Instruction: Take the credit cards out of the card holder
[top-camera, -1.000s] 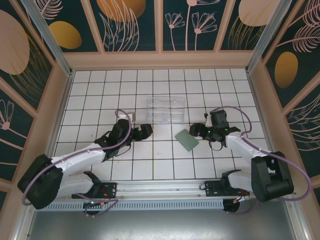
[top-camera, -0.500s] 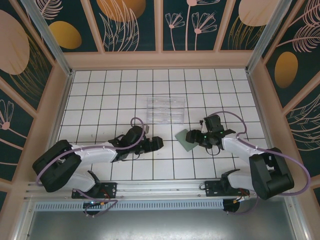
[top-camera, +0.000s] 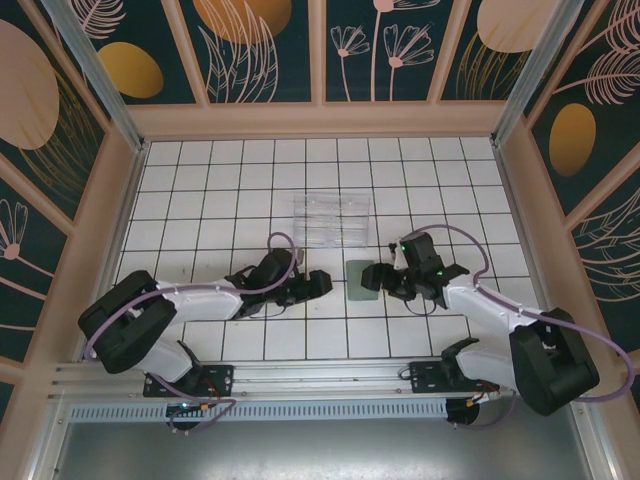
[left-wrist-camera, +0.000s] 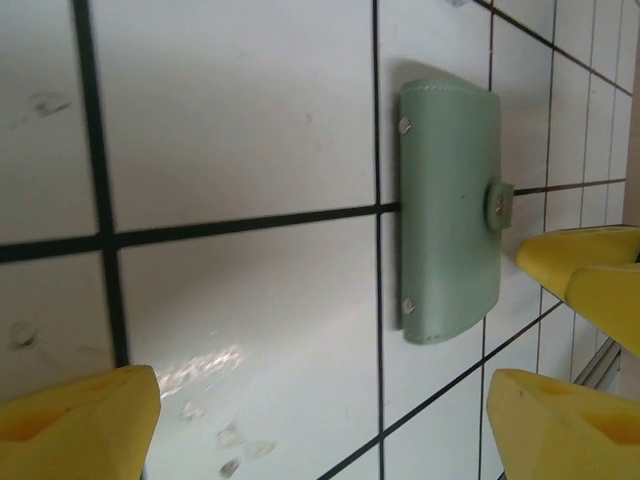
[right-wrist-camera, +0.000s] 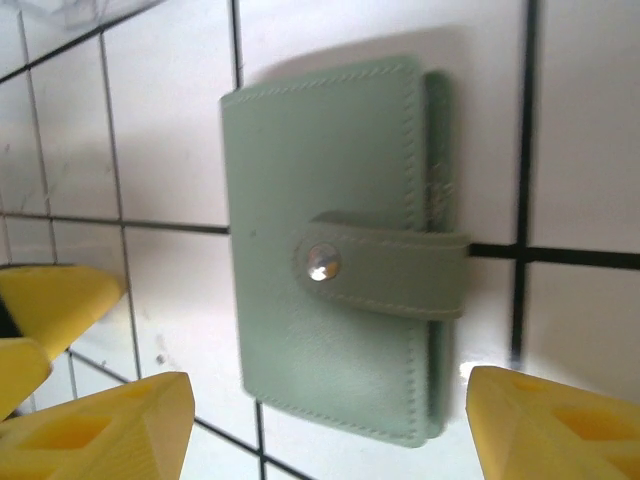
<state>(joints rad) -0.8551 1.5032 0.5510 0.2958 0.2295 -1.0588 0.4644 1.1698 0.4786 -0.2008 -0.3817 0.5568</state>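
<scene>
Flanking the snapped-shut card holder lying flat on the surface just below centre of the overhead frame, both pairs of jaws gape empty, so one should pin the body while the other lifts the strap.

Left fingers spread wide, held low; right fingers spread, facing them.

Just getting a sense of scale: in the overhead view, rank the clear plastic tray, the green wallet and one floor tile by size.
Largest: clear plastic tray, spanning several tiles.
Then green wallet and floor tile: about alike, too close to rank.
</scene>
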